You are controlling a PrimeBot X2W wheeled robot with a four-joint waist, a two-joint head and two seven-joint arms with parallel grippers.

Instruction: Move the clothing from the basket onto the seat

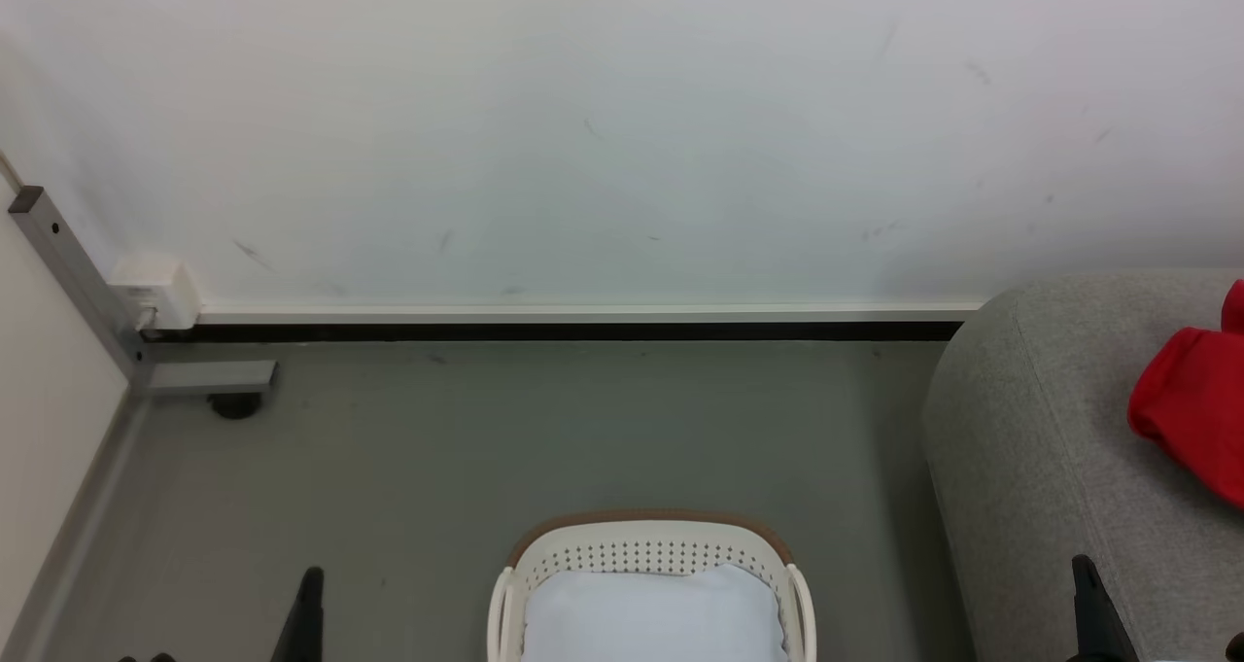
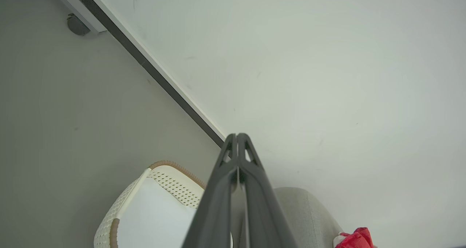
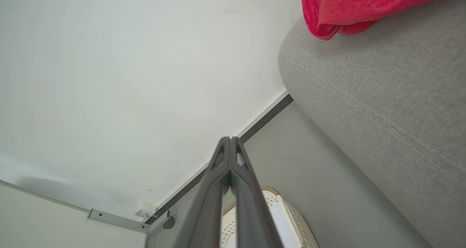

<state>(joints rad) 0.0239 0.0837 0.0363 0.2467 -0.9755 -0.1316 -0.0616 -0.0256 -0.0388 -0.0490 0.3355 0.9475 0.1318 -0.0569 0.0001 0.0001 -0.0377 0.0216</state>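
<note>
A pale wall [image 1: 622,137] fills the far side of the scene above a dark skirting strip, with grey floor [image 1: 437,448] spreading towards the robot. The large grey seat [image 1: 1030,448] bulks up on the right, its rounded corner close to the wall. The cream basket [image 1: 646,550] stands on the floor at near centre, well apart from the seat, and holds a pale blue-white pad [image 1: 651,613] with no red fabric visible in it. The clothing [image 1: 1191,400] lies bunched on top of the seat at the far right, so the transfer looks complete.

The left gripper [image 2: 237,137], low on the near left, has its fingers pressed together with nothing between them. The right gripper [image 3: 230,139], low on the near right beside the seat's side, is likewise closed up and empty.

The hazard now is disturbance rather than handling. In the right wrist view a fold of the garment sits close to the seat's rounded far edge, and soft fabric bunched there could slide off towards the floor if the seat is jolted. The likeliest cause would be the right arm, which hangs just beside the upholstery, brushing it on a careless swing or turn of the waist
</note>
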